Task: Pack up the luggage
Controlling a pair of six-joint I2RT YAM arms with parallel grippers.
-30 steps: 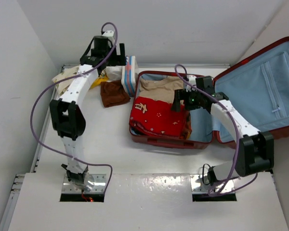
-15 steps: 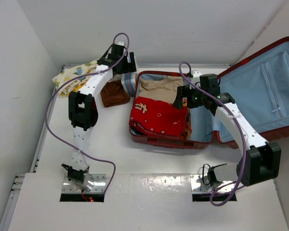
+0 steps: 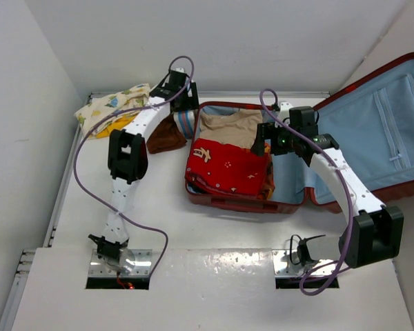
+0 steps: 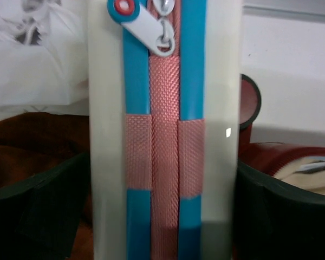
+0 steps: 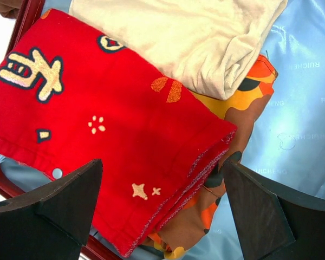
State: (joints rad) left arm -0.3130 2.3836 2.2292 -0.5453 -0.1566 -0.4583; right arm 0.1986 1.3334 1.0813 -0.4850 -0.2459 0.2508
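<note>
Luggage (image 3: pixel 372 117) lid open | left claw (image 4: pixel 162 216) apart, straddling zip pouch (image 4: pixel 163 135) | right claw (image 5: pixel 162 200) apart above red cloth (image 5: pixel 97 124) inside

A folded red cloth (image 5: pixel 103 124) with gold and white marks is seen touching a beige garment (image 5: pixel 179 38), with an orange patterned cloth (image 5: pixel 244 97) under its edge. On the white surface (image 3: pixel 214 227), a brown cloth (image 3: pixel 164 138) is laid beside a blue-and-pink striped pouch (image 4: pixel 165 135). A yellow printed cloth (image 3: pixel 114 107) is set farther left.
</note>
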